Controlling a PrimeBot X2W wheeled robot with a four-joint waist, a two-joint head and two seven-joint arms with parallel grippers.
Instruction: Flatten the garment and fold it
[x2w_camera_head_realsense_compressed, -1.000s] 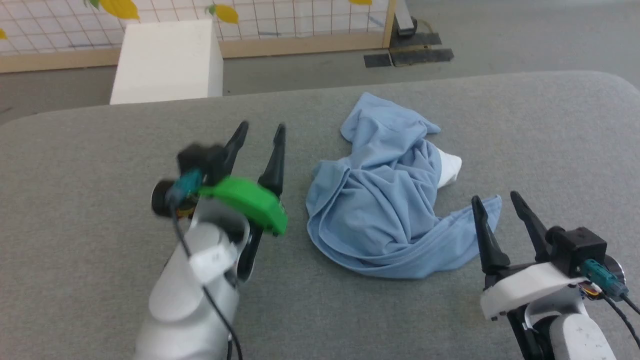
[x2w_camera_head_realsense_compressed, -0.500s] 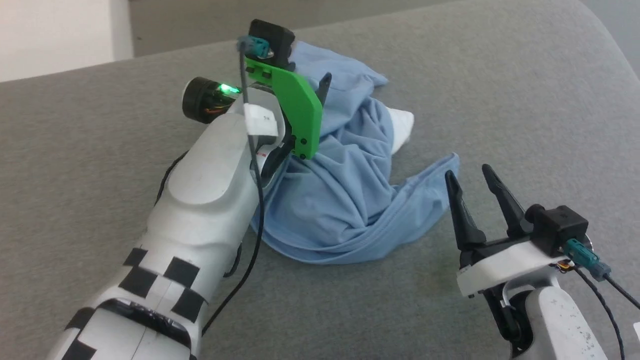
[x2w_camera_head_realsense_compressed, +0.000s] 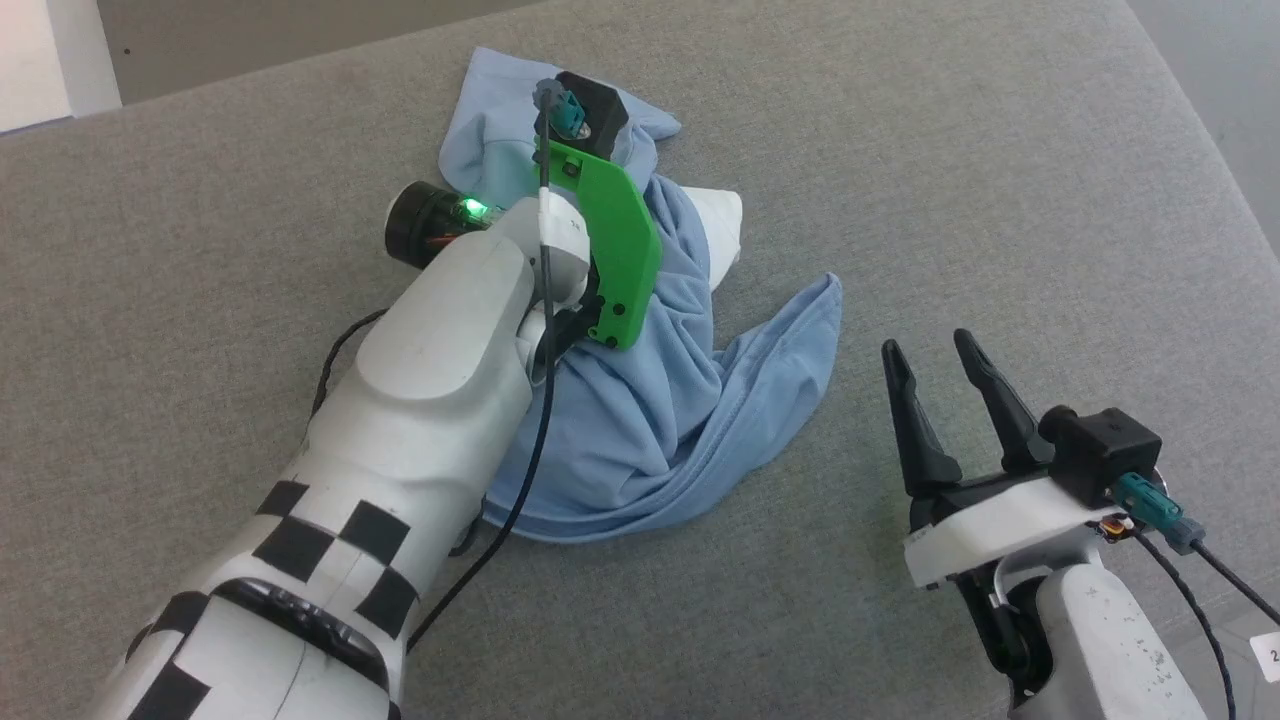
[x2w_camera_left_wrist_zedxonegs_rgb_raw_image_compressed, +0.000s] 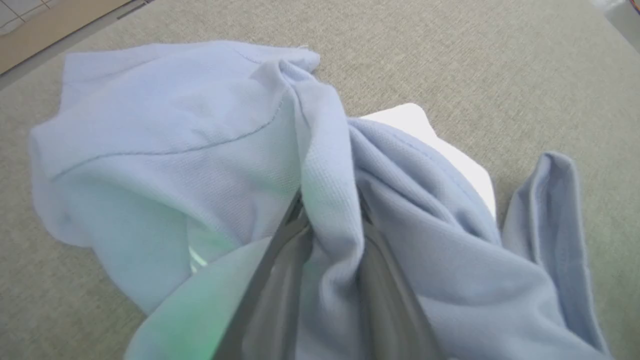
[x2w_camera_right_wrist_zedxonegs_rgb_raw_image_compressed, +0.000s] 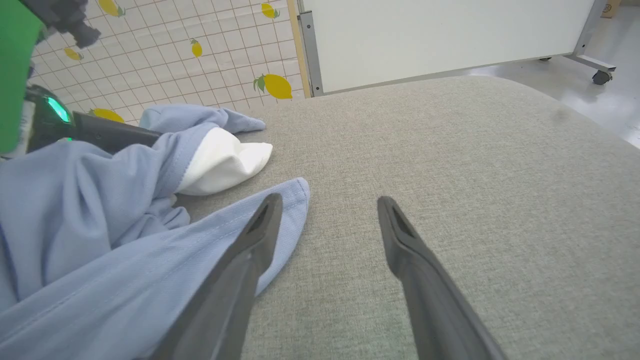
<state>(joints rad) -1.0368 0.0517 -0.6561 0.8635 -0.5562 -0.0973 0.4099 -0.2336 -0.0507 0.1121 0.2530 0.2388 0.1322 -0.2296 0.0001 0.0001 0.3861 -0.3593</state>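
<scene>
The garment (x2w_camera_head_realsense_compressed: 660, 400), a crumpled light blue T-shirt with a white part (x2w_camera_head_realsense_compressed: 722, 225) poking out on its right, lies in a heap on the grey padded table (x2w_camera_head_realsense_compressed: 1000, 200). My left arm reaches over the heap, its green wrist mount (x2w_camera_head_realsense_compressed: 615, 250) above the cloth. In the left wrist view my left gripper (x2w_camera_left_wrist_zedxonegs_rgb_raw_image_compressed: 330, 210) is shut on a raised ridge of the garment (x2w_camera_left_wrist_zedxonegs_rgb_raw_image_compressed: 200, 150). My right gripper (x2w_camera_head_realsense_compressed: 925, 345) stands open just right of the garment's lower flap, nothing between its fingers. In the right wrist view the right gripper (x2w_camera_right_wrist_zedxonegs_rgb_raw_image_compressed: 327, 200) has its left finger over the flap's edge (x2w_camera_right_wrist_zedxonegs_rgb_raw_image_compressed: 280, 210).
The table's rounded far corner (x2w_camera_right_wrist_zedxonegs_rgb_raw_image_compressed: 550, 95) lies ahead of the right gripper, with a white board on wheels (x2w_camera_right_wrist_zedxonegs_rgb_raw_image_compressed: 440, 35) beyond it. A lemon-patterned tiled screen (x2w_camera_right_wrist_zedxonegs_rgb_raw_image_compressed: 200, 45) stands behind the garment. Bare grey table stretches right of the heap.
My left arm has swung from the bare table left of the heap onto the garment and closed on a fold. The head camera has tilted down. The right gripper stays open.
</scene>
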